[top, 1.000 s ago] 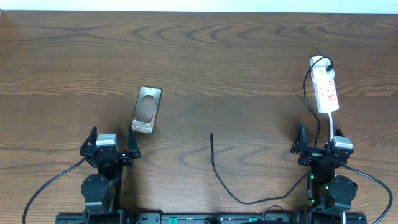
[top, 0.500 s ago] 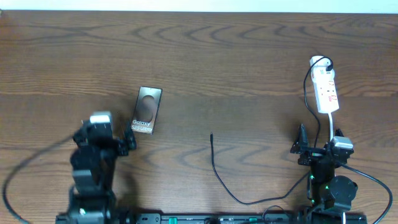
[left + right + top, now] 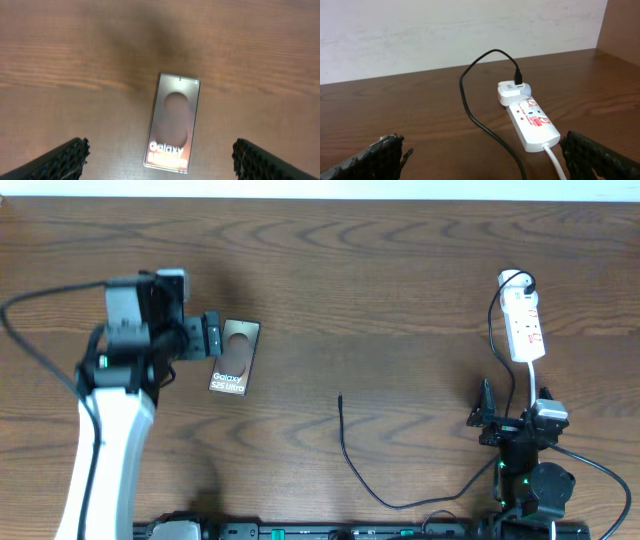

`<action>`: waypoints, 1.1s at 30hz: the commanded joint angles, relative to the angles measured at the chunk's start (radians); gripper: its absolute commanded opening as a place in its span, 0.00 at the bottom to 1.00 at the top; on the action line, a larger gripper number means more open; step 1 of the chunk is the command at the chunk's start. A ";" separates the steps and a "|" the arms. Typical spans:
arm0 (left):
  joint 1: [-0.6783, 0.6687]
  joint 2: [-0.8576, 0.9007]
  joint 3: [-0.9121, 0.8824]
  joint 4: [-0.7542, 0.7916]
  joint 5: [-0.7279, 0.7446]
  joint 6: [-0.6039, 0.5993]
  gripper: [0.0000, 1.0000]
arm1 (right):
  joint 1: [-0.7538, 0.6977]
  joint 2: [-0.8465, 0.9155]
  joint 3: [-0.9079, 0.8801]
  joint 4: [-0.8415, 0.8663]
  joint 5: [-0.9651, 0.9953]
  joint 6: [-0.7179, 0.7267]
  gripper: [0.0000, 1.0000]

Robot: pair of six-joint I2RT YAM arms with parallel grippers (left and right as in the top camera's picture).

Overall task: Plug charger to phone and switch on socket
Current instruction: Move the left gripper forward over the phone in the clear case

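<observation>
Dark brown wood-grain counter (image 3: pixel 400 280), seen from overhead. A white wall (image 3: pixel 445 30) is seen behind its far edge in the right wrist view.

The phone (image 3: pixel 235 357) is found lying flat, left of centre. Its long axis runs near to far with a slight tilt, and the white lettering sits at the near end. In the left wrist view the phone (image 3: pixel 172 122) is seen face up, with the round dark blob above the lettering.

The left arm (image 3: pixel 110 410) is extended out over the counter. The left jaws are placed just left of the phone's far end in the overhead view. They are spread wide and nothing is gripped. In the wrist view the phone is framed between the two fingertips and is touched by neither.

The socket (image 3: pixel 525 325) is set at the far right, well apart from the phone. Red markings are noted on its top (image 3: pixel 532 122). A white adapter (image 3: pixel 512 92) is plugged in at its far end, and a white cord (image 3: pixel 555 162) leaves the near end.

The charger (image 3: pixel 345 450) is traced from that adapter along the strip's left side toward the near edge. From there it curves back up to the counter's centre. Its plug tip (image 3: pixel 340 396) is left lying free, pointing far, between phone and socket and touching neither.

The right arm (image 3: pixel 530 480) is folded at the near right edge. The right jaws are likewise spread wide and empty, pointed toward the socket.
</observation>
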 commanded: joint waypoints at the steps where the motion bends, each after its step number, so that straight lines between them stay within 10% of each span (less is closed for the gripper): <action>1: 0.000 0.101 0.113 -0.081 0.022 -0.009 0.94 | 0.015 -0.002 -0.001 -0.004 0.003 -0.010 0.99; 33: -0.029 0.273 0.143 -0.237 -0.037 -0.084 0.98 | 0.015 -0.002 -0.001 -0.004 0.003 -0.010 0.99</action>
